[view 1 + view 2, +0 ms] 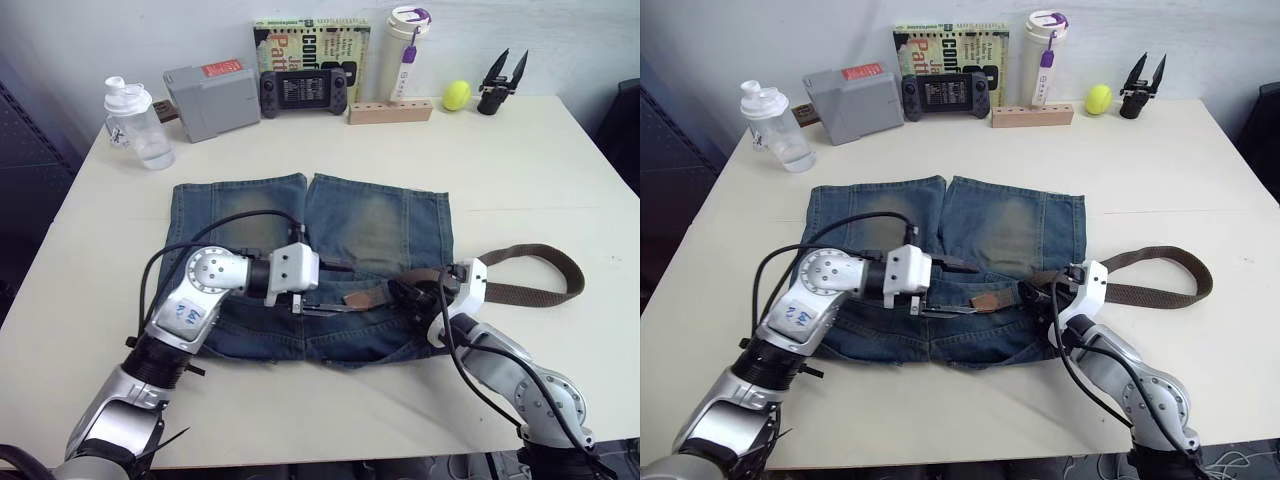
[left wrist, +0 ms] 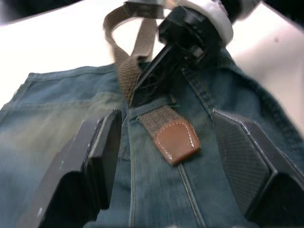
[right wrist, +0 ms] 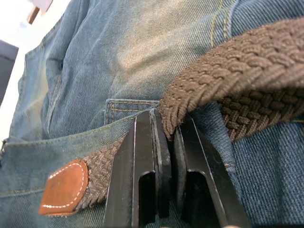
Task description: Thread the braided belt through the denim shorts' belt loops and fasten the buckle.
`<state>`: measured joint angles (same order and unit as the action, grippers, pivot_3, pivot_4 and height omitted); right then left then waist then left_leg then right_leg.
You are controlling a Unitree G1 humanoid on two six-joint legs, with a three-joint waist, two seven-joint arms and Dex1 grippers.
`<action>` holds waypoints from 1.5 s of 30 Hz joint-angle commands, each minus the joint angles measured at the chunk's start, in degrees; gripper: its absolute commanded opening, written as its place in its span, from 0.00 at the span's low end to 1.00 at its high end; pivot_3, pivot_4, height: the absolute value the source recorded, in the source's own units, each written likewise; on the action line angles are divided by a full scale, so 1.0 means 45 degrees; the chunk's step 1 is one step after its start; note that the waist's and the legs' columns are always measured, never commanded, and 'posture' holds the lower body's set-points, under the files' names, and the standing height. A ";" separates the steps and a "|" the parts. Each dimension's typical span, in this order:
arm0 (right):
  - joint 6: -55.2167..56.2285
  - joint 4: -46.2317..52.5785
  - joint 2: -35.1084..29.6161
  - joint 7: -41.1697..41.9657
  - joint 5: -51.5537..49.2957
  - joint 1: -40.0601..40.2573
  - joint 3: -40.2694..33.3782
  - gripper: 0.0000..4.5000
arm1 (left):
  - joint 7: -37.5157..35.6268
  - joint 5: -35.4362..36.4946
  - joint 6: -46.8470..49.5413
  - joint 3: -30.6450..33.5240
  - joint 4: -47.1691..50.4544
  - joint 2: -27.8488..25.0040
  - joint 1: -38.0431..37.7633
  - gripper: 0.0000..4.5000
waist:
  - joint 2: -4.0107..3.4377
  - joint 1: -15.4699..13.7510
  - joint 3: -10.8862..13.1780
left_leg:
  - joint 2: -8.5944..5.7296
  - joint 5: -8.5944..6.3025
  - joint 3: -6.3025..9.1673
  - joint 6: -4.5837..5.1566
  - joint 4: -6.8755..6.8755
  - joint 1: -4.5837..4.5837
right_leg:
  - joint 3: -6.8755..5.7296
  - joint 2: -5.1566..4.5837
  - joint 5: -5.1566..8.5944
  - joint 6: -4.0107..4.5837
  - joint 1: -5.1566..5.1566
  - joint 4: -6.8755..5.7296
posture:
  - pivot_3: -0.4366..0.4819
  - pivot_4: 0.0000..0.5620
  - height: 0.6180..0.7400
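Observation:
The denim shorts (image 1: pixel 310 260) lie flat on the table, waistband towards me. The braided belt (image 1: pixel 545 262) loops out to the right of the shorts and runs back along the waistband, ending in a brown leather tip (image 1: pixel 356 298). My right gripper (image 1: pixel 406 293) is shut on the braid just right of the tip; in the right wrist view its fingers (image 3: pixel 142 156) pinch the belt (image 3: pixel 228 71) beside a belt loop (image 3: pixel 129 108). My left gripper (image 1: pixel 328 288) stands open, its fingers (image 2: pixel 97 156) either side of the tip (image 2: pixel 176 142) without touching it. The buckle is hidden.
Along the far edge stand a clear bottle (image 1: pixel 135 125), a grey box (image 1: pixel 212 98), a handheld console (image 1: pixel 303 92), a book (image 1: pixel 310 40), a white tumbler (image 1: pixel 408 50), a wooden block (image 1: pixel 390 110), a yellow ball (image 1: pixel 456 95) and a black tool (image 1: pixel 500 85).

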<state>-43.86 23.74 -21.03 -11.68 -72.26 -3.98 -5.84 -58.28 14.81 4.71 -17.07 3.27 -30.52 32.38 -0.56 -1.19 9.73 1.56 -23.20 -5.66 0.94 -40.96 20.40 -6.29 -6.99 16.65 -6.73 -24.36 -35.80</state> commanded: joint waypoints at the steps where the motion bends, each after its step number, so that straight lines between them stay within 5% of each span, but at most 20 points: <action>1: -0.0396 -0.0980 0.0628 -0.0427 -0.0619 0.0080 -0.0293 0.00 | -0.0419 -0.2059 -0.3542 -0.0913 -0.1950 0.0355 0.0712 0.74 | 0.0006 0.0005 -0.0004 | 0.0001 0.0000 -0.0002 0.0000 -0.0002 -0.0001 | 0.0000 0.0002 0.0000 0.0000 0.0001 -0.0001 | 0.48 0.27 0.92; 16: -0.0378 -0.0669 0.1349 -0.0616 -0.0575 0.0060 -0.0442 0.00 | 0.1071 -0.5105 -0.7603 -0.1705 -0.5715 0.1402 0.2325 0.74 | 0.0100 0.0004 -0.0061 | 0.0023 0.0000 0.0005 0.0001 -0.0016 -0.0012 | -0.0001 0.0019 -0.0002 0.0003 0.0021 -0.0001 | 0.48 0.27 0.92; 31: -0.0449 -0.0498 0.1978 -0.0555 -0.0068 0.0148 -0.0541 0.00 | 0.1068 -0.5276 -0.8389 -0.1575 -0.6715 0.1839 0.2827 0.74 | 0.0104 0.0017 -0.0064 | 0.0030 -0.0001 0.0017 0.0001 -0.0009 -0.0014 | -0.0014 0.0019 -0.0002 0.0004 0.0024 -0.0002 | 0.48 0.27 0.92; 38: -0.0492 -0.0470 0.2039 -0.0506 0.0069 0.0204 -0.0619 0.00 | 0.0402 -0.5127 -0.8241 -0.1656 -0.6239 0.1692 0.2834 0.10 | 0.0104 0.0050 -0.0065 | 0.0030 -0.0001 0.0018 0.0001 -0.0006 -0.0014 | -0.0016 0.0020 -0.0002 0.0004 0.0023 -0.0001 | 0.48 0.27 0.92; 40: -0.0498 -0.0479 0.2039 -0.0500 0.0093 0.0210 -0.0632 0.00 | 0.0199 -0.5089 -0.8096 -0.1688 -0.6068 0.1639 0.2775 0.01 | 0.0103 0.0091 -0.0065 | 0.0030 -0.0001 0.0019 0.0001 0.0000 -0.0015 | -0.0017 0.0021 -0.0002 0.0004 0.0023 0.0000 | 0.48 0.27 0.92; 45: -0.0513 -0.0553 0.2036 -0.0527 0.0096 0.0133 -0.0681 0.00 | -0.0052 -0.5206 -0.7934 -0.1708 -0.5877 0.1565 0.2789 0.01 | 0.0104 0.0130 -0.0065 | 0.0030 -0.0001 0.0025 0.0001 0.0001 -0.0014 | -0.0024 0.0022 -0.0001 0.0005 0.0024 0.0002 | 0.48 0.27 0.92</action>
<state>-45.05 22.27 -12.48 -13.78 -71.90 -4.25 -9.34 -57.39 -8.33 -30.64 -23.63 -24.80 -23.27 45.68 -0.09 -0.60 9.44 1.70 -23.20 -5.54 0.95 -40.95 20.33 -6.40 -6.89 16.65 -6.71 -24.25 -35.79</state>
